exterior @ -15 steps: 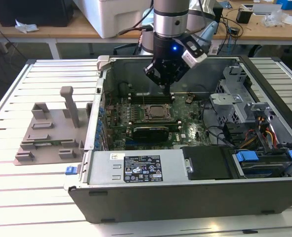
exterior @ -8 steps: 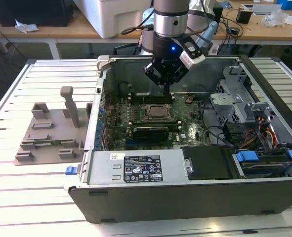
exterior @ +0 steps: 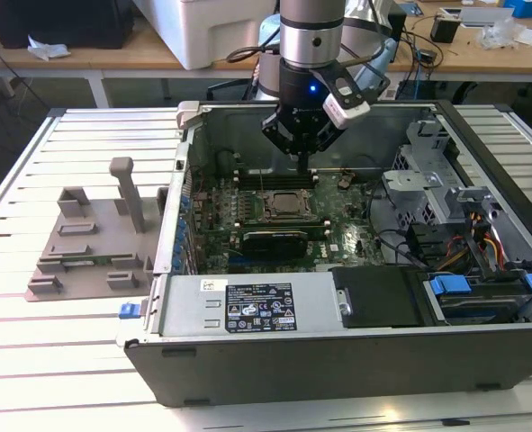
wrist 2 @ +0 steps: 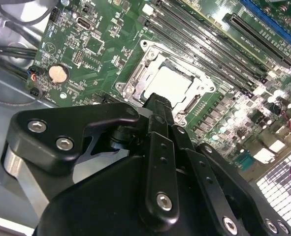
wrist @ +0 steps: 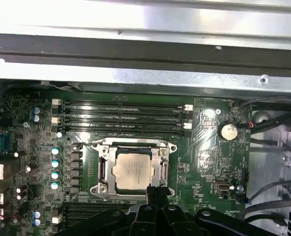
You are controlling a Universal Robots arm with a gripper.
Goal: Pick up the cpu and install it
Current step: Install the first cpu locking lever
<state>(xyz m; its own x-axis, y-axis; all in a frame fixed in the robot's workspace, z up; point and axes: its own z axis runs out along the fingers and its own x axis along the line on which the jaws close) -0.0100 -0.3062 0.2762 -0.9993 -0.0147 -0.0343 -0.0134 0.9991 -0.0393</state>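
The cpu (wrist: 133, 170), a silver-grey square chip, lies flat inside the metal-framed socket (wrist: 104, 164) on the green motherboard (wrist: 204, 147). It also shows in the second wrist view (wrist 2: 167, 83) and in the exterior view (exterior: 285, 205). My gripper (wrist: 156, 192) hangs just above the socket's edge, beside the cpu and apart from it. Its black fingers (wrist 2: 157, 110) are pressed together, shut with nothing between them. In the exterior view the gripper (exterior: 303, 167) reaches down into the open computer case (exterior: 338, 351).
Memory slots (wrist: 120, 118) run alongside the socket. A coin battery (wrist: 227, 131) and black cables (wrist: 273, 147) sit to one side. Drive cages and wiring (exterior: 464, 234) fill the exterior view's right of the case. A grey parts holder (exterior: 94, 238) stands on the slatted table at the exterior view's left.
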